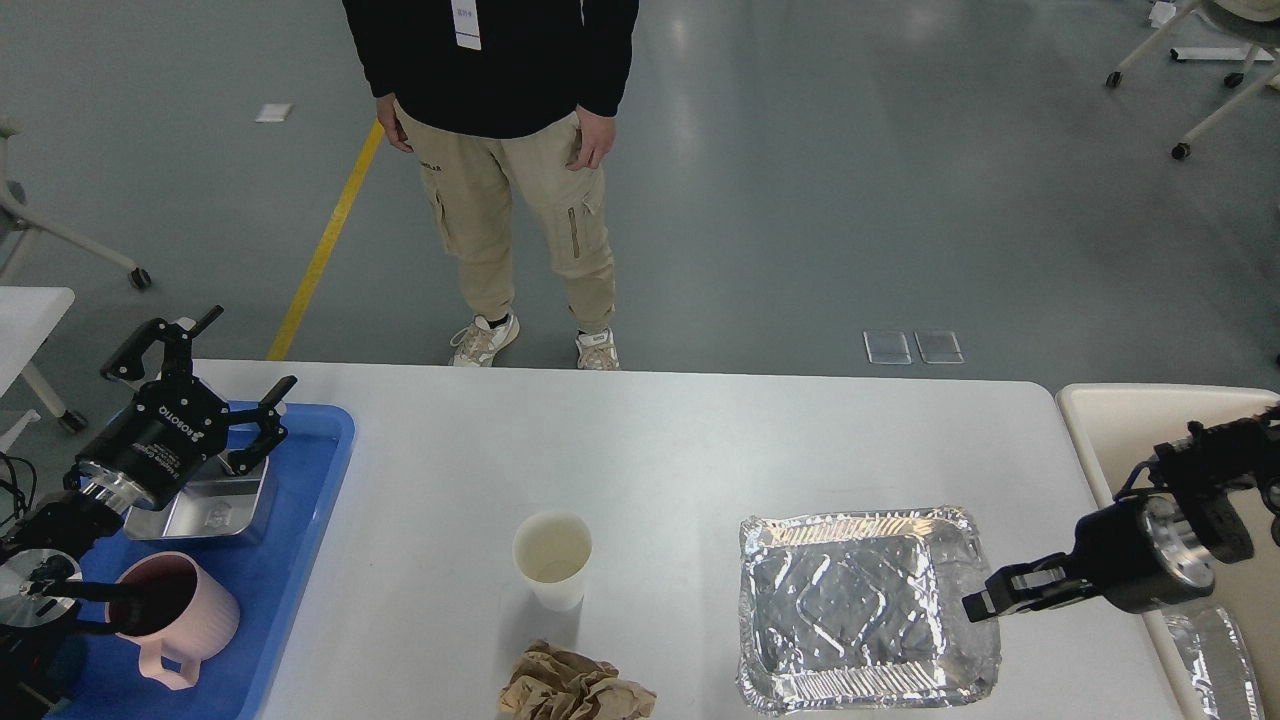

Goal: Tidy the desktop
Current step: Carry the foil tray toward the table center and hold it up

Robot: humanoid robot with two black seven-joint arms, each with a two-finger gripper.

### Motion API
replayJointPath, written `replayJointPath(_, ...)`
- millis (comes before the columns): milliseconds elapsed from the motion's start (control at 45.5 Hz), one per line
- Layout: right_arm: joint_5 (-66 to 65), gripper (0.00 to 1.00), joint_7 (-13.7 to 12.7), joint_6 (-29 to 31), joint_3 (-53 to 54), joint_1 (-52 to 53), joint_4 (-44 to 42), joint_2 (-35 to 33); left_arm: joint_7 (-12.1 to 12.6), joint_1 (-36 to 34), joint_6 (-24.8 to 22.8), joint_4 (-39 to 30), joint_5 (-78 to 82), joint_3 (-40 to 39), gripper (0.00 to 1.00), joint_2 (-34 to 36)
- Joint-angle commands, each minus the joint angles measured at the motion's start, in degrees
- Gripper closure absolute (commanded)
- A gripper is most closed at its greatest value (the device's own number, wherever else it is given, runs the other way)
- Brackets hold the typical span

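Observation:
The white desktop (650,450) holds a white paper cup (552,558) near the middle and a crumpled brown paper (575,685) at the front edge. A rectangular foil tray (860,610) is held up over the front right. My right gripper (985,598) comes in from over the bin and is shut on the foil tray's right rim. My left gripper (252,347) hovers open above the back of the blue tray (300,500), with nothing between its fingers.
The blue tray carries a steel container (210,505) and a pink mug (170,605). A beige bin (1110,420) stands off the right end, with crumpled foil (1210,650) inside. A person (520,150) stands just beyond the far edge.

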Motion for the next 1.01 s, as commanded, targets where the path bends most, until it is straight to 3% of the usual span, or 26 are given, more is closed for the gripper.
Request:
replayJointPath(0, 3.55, 1.0, -0.08, 3.39, -3.28, 6.01, -3.01, 4.11, 0.08, 0.03, -0.32, -0.01, 0.02, 0.08, 0.03, 0.34)
replayJointPath(154, 9.26, 1.0, -0.08, 6.45, -3.72, 9.53, -8.29, 9.38, 0.08, 0.99, -1.46, -0.01, 0.02, 0.08, 0.03, 0.51)
replayJointPath(439, 19.9, 1.0, -1.4, 6.45, -3.9, 12.69, -17.69, 20.1, 0.17, 2.05, -2.43, -0.01, 0.55, 0.61, 0.03, 0.86)
replayJointPath(681, 25.35, 1.0, -2.97, 6.45, -3.9, 12.61, -24.11, 23.71, 0.08, 2.66, -3.13, -0.01, 0.81, 0.7, 0.03, 1.39)
replayJointPath(812, 25.62, 1.0, -3.51, 6.45, -3.9, 12.87, -26.22, 24.33, -1.32, 3.02, -6.12, 0.08, 1.78, 0.44, 0.03, 2.09)
replayJointPath(900, 26.05, 1.0, -3.59, 6.45, -3.81, 12.34, -26.75, 24.42, -3.61, 3.19, -5.77, 0.69, 1.87, 0.17, 0.03, 2.36)
replayJointPath(988, 25.97, 1.0, -3.77, 6.45, -3.72, 12.08, -26.57, 24.51, -3.79, 4.24, -4.81, 1.31, 1.96, 0.35, 0.03, 2.62)
